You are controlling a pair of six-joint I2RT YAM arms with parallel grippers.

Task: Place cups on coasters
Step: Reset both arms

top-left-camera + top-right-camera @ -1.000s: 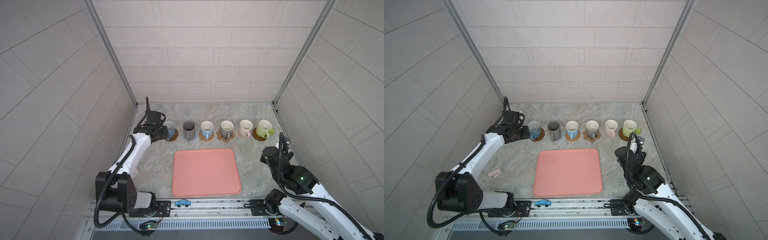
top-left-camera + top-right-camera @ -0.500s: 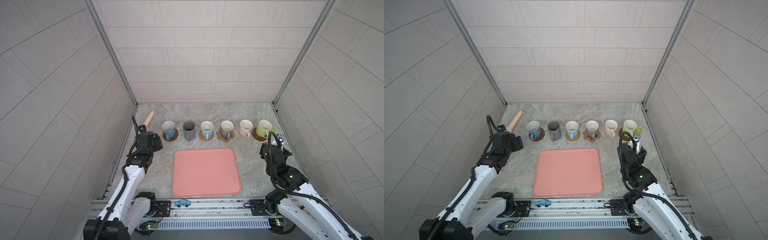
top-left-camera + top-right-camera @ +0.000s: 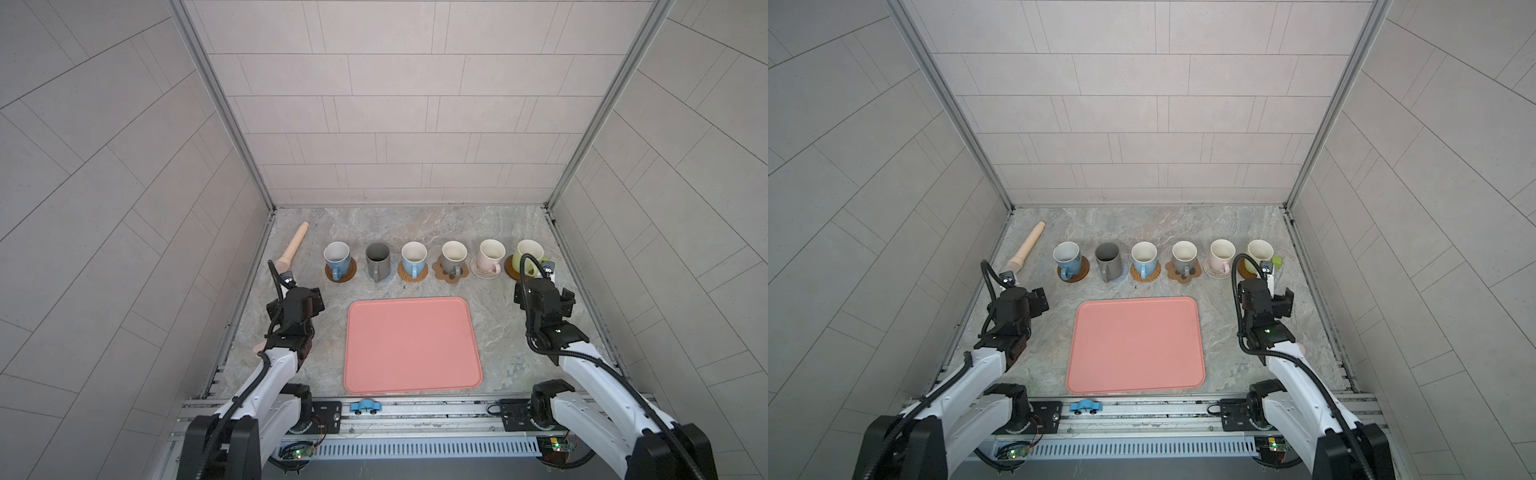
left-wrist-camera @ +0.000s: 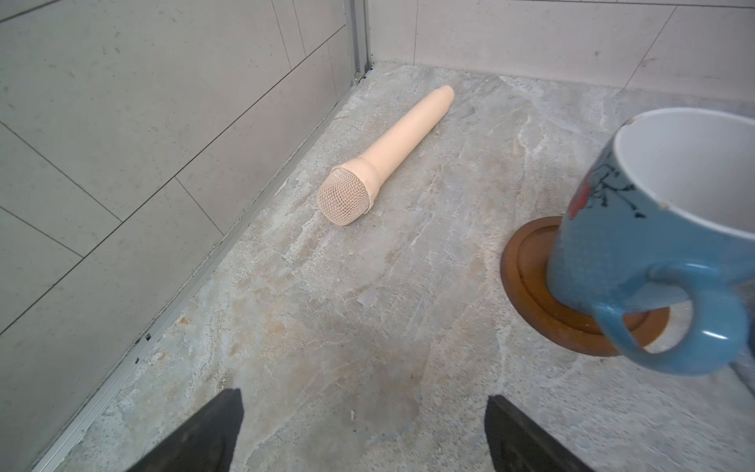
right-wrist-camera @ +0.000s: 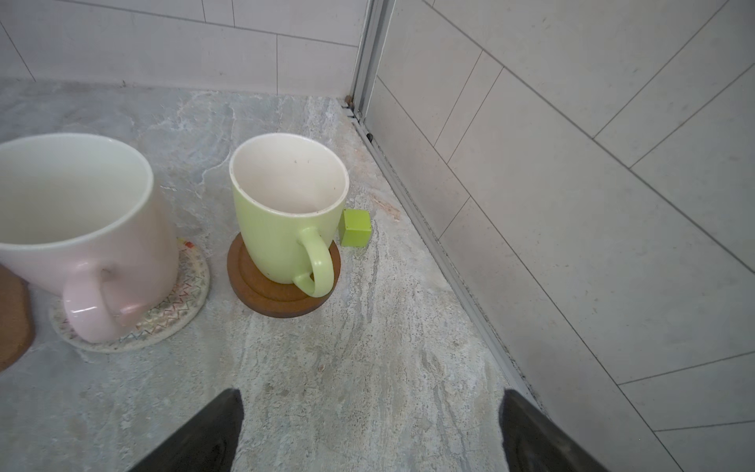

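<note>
Left tool [image 4: 363, 433] and right tool [image 5: 369, 429], jaws spread wide and empty, above the veined stone table [image 4: 367, 318]. Beyond, six glossy ceramic cups [image 3: 414, 253] stand in a row on coasters [image 4: 527, 282]: wooden discs [image 5: 282, 298], woven rounds [image 5: 179, 302], one paw shape [image 3: 439, 270].

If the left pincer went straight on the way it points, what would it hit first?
Probably the peach microphone, mesh head first, lying ahead of the open left pincer; the blue mug sits off to the side. Depth unclear.
</note>
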